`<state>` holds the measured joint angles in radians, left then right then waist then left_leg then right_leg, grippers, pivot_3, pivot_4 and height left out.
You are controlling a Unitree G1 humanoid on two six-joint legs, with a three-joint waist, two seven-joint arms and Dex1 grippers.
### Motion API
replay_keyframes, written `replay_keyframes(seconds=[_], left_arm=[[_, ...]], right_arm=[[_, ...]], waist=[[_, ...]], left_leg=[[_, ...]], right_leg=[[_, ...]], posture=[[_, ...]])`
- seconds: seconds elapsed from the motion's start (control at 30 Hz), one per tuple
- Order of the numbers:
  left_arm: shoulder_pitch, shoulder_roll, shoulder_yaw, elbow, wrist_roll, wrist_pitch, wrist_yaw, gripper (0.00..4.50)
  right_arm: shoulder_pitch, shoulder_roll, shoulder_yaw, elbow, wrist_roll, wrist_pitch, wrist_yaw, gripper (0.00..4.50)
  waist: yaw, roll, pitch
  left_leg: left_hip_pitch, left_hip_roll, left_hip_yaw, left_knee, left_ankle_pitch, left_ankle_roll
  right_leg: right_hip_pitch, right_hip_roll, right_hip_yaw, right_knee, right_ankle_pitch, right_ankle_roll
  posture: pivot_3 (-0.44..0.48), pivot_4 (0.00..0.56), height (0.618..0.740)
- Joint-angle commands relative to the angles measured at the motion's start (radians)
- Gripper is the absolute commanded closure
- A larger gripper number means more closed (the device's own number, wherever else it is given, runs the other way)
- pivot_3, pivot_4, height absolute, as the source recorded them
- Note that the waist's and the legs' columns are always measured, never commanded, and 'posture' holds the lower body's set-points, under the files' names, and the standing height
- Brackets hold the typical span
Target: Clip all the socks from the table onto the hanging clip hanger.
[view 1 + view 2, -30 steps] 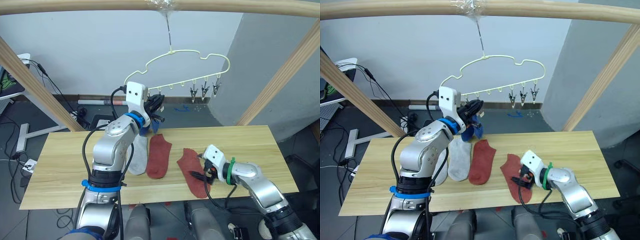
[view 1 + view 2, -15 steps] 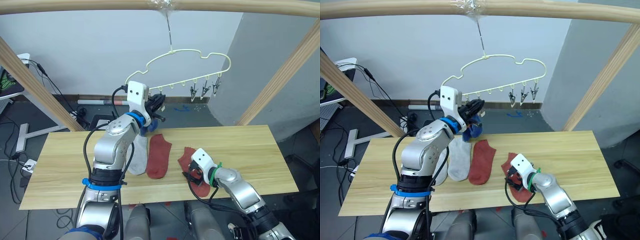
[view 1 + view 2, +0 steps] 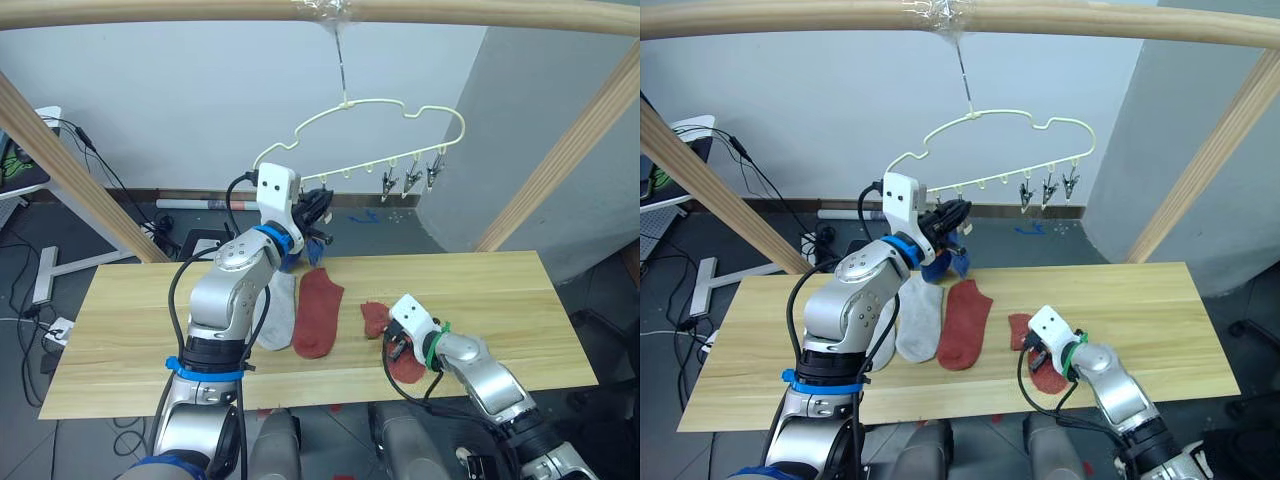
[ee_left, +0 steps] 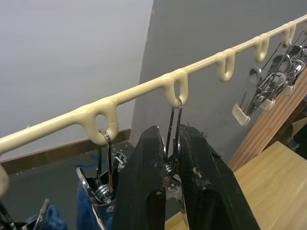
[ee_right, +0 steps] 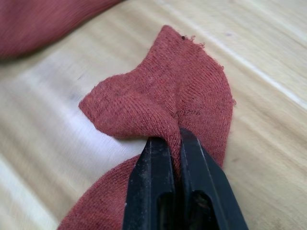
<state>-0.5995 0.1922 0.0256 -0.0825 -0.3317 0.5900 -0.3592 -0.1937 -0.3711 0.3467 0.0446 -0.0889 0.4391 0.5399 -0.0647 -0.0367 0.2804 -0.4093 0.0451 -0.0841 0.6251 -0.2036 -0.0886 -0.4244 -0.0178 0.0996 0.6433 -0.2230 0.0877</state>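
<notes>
Right gripper (image 5: 173, 143) down on the table (image 3: 130, 330), fingers pinched tight on a fold of a rust-red sock (image 5: 163, 103), cloth bunched upward between the tips. Pinched near the sock's middle, likely to get enough fabric for a firm lift off the flat wood. Rest of that sock lying on the planks near the front edge.

Left gripper (image 4: 171, 158) raised at the clip hanger (image 3: 400, 110), fingers narrow and squeezing a metal clip (image 4: 173, 143) hanging from one of the pale yellow loops. Probably pressing the clip's handles to spread its mouth, ready for a sock; mouth itself hidden below the fingers, so cannot tell how far it gapes. Blue sock (image 4: 91, 211) showing just beside, below the neighbouring clip; seems clipped already, though not certain.

Second rust-red sock (image 3: 317, 312) and a light grey sock (image 3: 278, 312) flat on the table, side by side and touching, below the left arm. Three free clips (image 3: 410, 180) bunched toward the hanger's right end, hanging empty.

Hanger hung by its hook from a wooden pole (image 3: 470, 12) overhead, hence free to swing; holding the clip likely steadies it too.
</notes>
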Motion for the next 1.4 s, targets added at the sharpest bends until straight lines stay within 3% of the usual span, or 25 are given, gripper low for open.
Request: replay_keyframes(seconds=[0.03,0.2,0.37,0.53,0.8,1.4], left_arm=[[0.000,-0.008,0.023,0.003,-0.078,0.131,-0.014,4.37],[-0.078,-0.043,0.186,0.048,-0.288,0.355,0.024,4.37],[-0.128,-0.050,0.308,0.084,-0.440,0.510,0.063,4.37],[-0.198,-0.053,0.423,0.166,-0.583,0.634,0.108,4.37],[-0.227,-0.053,0.461,0.188,-0.664,0.665,0.153,4.37],[-0.205,-0.041,0.435,0.156,-0.713,0.664,0.179,4.37]], right_arm=[[0.048,-0.087,0.042,-0.080,-0.045,-0.167,0.058,4.46],[0.045,-0.158,0.018,-0.203,-0.121,-0.398,0.005,4.46],[0.035,-0.149,-0.019,-0.245,-0.124,-0.465,-0.019,4.46],[-0.042,-0.055,-0.075,-0.269,-0.116,-0.484,-0.107,4.46],[-0.058,-0.006,-0.097,-0.277,-0.093,-0.527,-0.108,4.46],[-0.100,0.024,-0.098,-0.265,-0.092,-0.518,-0.089,4.46]], waist=[[-0.001,0.000,0.000],[-0.004,0.000,0.000],[-0.018,0.000,0.000],[-0.020,0.000,0.000],[-0.018,0.000,0.000],[-0.018,0.000,0.000]], left_leg=[[0.000,0.000,0.000,0.000,0.000,0.000],[-0.001,0.000,0.000,0.000,0.000,0.000],[-0.001,0.000,0.000,0.000,0.000,0.000],[-0.003,0.000,-0.001,0.000,0.000,0.000],[-0.006,-0.001,-0.002,0.000,0.000,-0.001],[-0.006,-0.001,-0.002,0.000,0.000,-0.001]], right_leg=[[0.000,0.000,0.000,0.000,0.000,0.000],[-0.001,0.000,0.000,0.000,0.000,0.001],[-0.001,0.000,-0.001,0.000,0.000,0.001],[-0.003,0.000,-0.001,0.000,0.001,0.004],[-0.003,0.000,-0.002,0.000,0.002,0.005],[-0.004,0.000,-0.002,0.000,0.003,0.006]], posture=[[-0.017,0.256,0.740],[-0.021,0.251,0.740],[-0.025,0.246,0.740],[-0.036,0.239,0.740],[-0.042,0.234,0.740],[-0.037,0.244,0.740]])
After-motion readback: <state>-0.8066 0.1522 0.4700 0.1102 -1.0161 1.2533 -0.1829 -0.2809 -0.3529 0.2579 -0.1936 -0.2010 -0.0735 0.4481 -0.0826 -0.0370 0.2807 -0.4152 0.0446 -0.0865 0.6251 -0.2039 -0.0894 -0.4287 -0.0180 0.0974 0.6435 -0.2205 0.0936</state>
